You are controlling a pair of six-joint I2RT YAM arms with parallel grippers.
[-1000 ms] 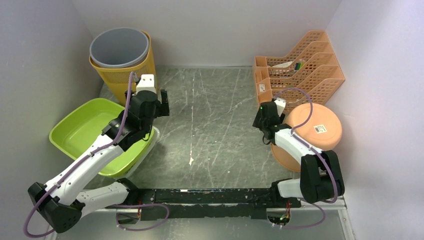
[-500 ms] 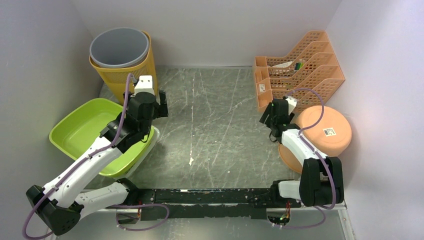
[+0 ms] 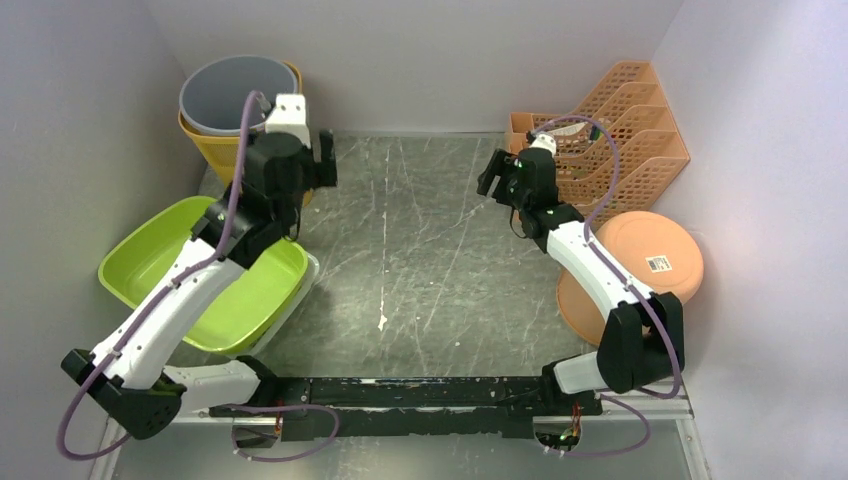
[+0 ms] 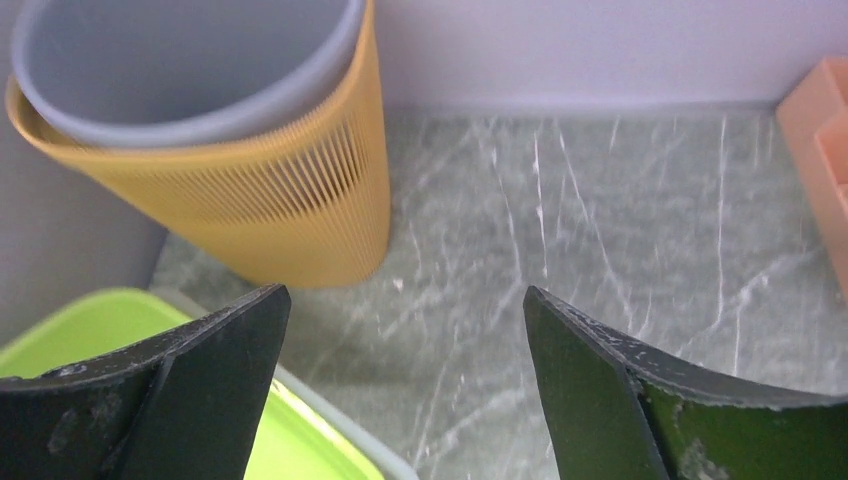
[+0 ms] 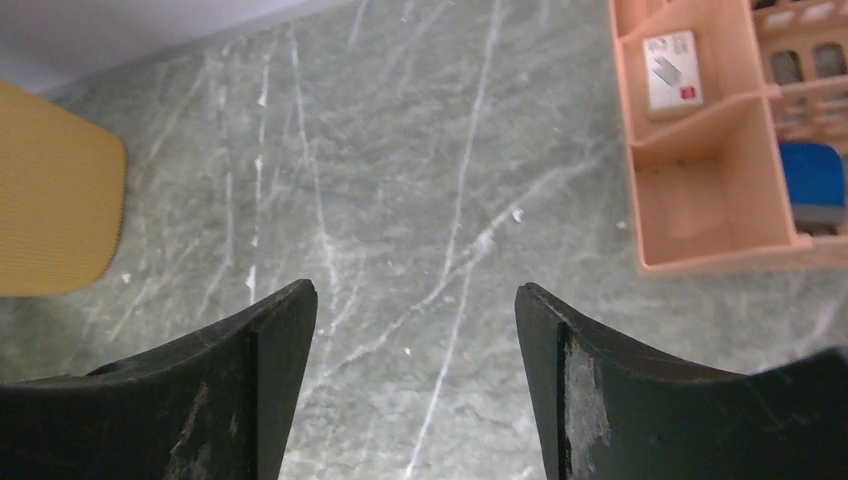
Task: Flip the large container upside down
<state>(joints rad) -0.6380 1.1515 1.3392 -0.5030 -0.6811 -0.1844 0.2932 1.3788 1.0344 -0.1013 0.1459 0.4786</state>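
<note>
Peach round plastic tub (image 3: 640,255) looks bottom-up, label showing, well behind and outboard of right gripper (image 5: 415,300); its jaws stand apart, empty, over grey marbled tabletop (image 5: 400,150). Left gripper (image 4: 400,300) jaws wide, empty, yellow slatted bin (image 4: 250,190) just ahead-left. Tub prob. light, stiff, slick; best hold = rim.

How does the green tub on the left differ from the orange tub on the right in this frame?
The green tub opens upward, its inside showing; the orange tub lies bottom up. The green tub is oblong with rounded corners; the orange tub is round. The orange tub carries a white sticker on its base; none shows on the green tub. The green tub is wide and shallow; the orange tub is deep.
</note>
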